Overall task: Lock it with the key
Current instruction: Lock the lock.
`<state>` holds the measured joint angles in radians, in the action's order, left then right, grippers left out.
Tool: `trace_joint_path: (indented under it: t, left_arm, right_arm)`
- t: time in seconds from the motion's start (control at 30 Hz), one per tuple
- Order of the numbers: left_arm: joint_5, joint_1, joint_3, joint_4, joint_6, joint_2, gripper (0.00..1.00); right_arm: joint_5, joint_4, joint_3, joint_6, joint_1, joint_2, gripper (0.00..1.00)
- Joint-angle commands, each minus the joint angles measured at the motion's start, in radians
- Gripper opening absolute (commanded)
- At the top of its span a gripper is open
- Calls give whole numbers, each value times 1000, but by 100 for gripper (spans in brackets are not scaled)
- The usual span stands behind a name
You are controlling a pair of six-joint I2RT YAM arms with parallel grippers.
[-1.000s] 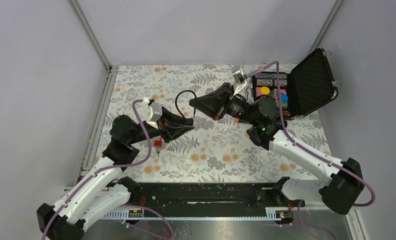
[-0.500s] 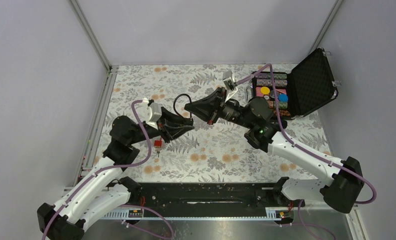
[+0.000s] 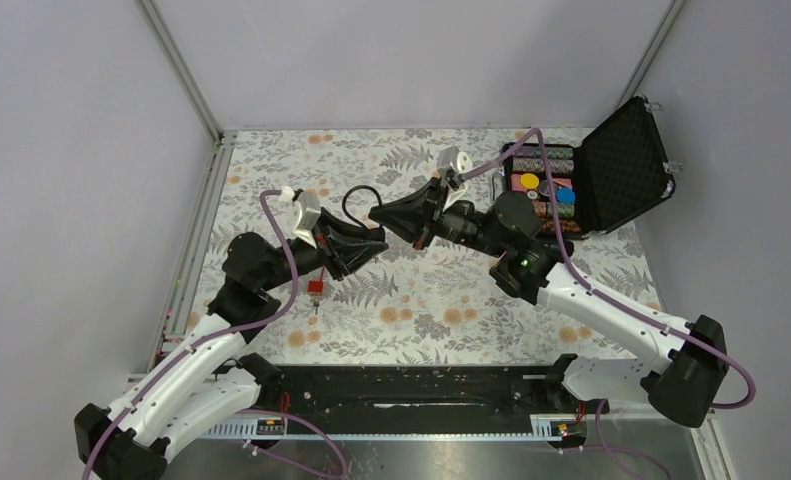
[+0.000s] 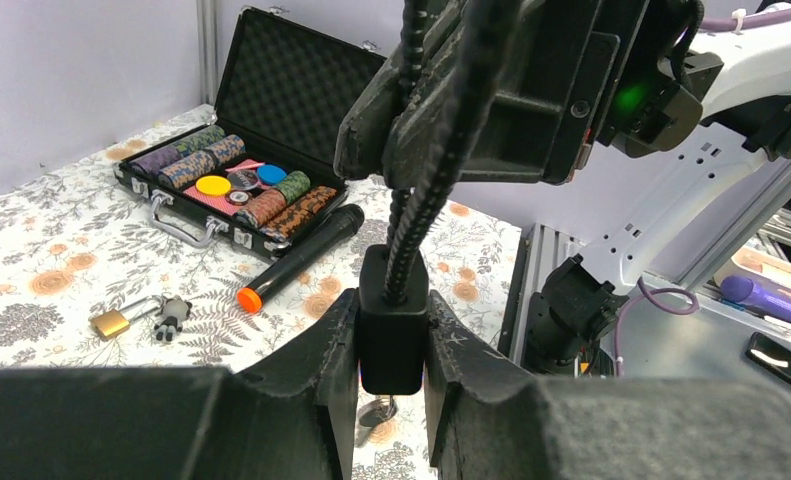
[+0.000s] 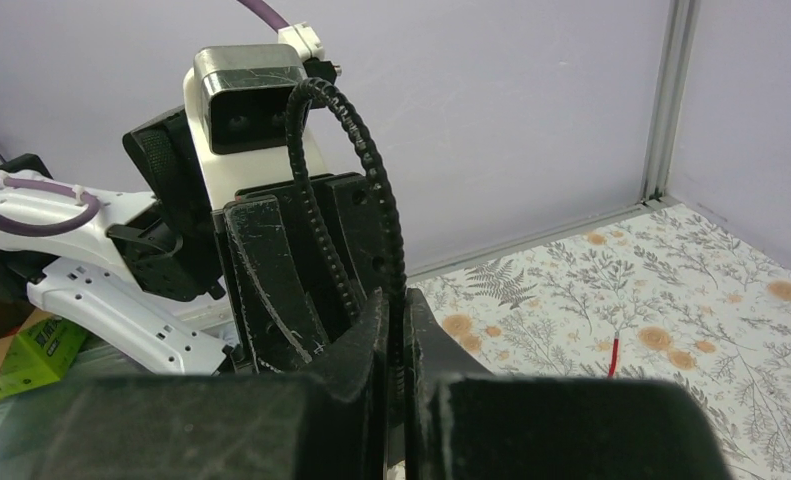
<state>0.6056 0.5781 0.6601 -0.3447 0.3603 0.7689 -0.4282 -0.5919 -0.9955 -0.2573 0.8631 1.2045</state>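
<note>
My left gripper point(image 4: 392, 305) is shut on the small black block point(image 4: 392, 340) of a black cable lock and holds it upright above the table. The ribbed black cable point(image 4: 441, 150) rises from the block into my right gripper point(image 5: 396, 300), which is shut on the cable point(image 5: 371, 170) right in front of the left one. In the top view the two grippers meet tip to tip, left point(image 3: 375, 238) and right point(image 3: 379, 213), with the cable loop point(image 3: 355, 200) beside them. The key point(image 4: 169, 316) lies on the cloth next to the red lock block, away from both grippers.
An open black case point(image 3: 621, 165) of coloured chips point(image 4: 233, 185) stands at the back right. A black microphone with an orange end point(image 4: 296, 255) lies beside it. A red lock block point(image 3: 315, 287) rests under the left arm. A small silvery piece point(image 4: 376, 412) shows below the held block.
My right gripper has come down a little with the cable and turned. The left gripper has turned slightly, still holding the block.
</note>
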Motion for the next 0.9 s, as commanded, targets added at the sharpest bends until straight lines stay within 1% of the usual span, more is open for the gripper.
trace_joint_path:
  t: [0.0, 0.1, 0.2, 0.33, 0.5, 0.6, 0.63, 0.73, 0.87]
  left_arm:
    - [-101, -10, 46, -156, 43, 4, 0]
    - [-94, -9, 51, -160, 41, 15, 0]
    - [-110, -10, 50, -171, 50, 11, 0]
    - [-122, -10, 59, -173, 100, 14, 0]
    - [-210, -11, 97, -33, 140, 21, 0]
    - [-239, -11, 97, 7, 165, 21, 0]
    - [-243, -11, 94, 7, 179, 21, 3]
    - [-237, -11, 90, -1, 204, 24, 7]
    - [-223, -11, 96, 9, 213, 32, 9]
  right_arm:
    - [-127, 228, -54, 62, 33, 28, 0]
    - [-165, 298, -86, 70, 34, 63, 0]
    - [-160, 362, -95, 86, 36, 89, 0]
    - [-87, 414, -115, 66, 37, 94, 0]
    - [35, 453, -170, -5, 34, 74, 0]
    - [74, 470, -200, -31, 34, 60, 0]
    - [84, 480, -211, -36, 34, 60, 0]
    - [116, 527, -250, -54, 34, 65, 0]
    - [183, 579, -286, -73, 35, 69, 0]
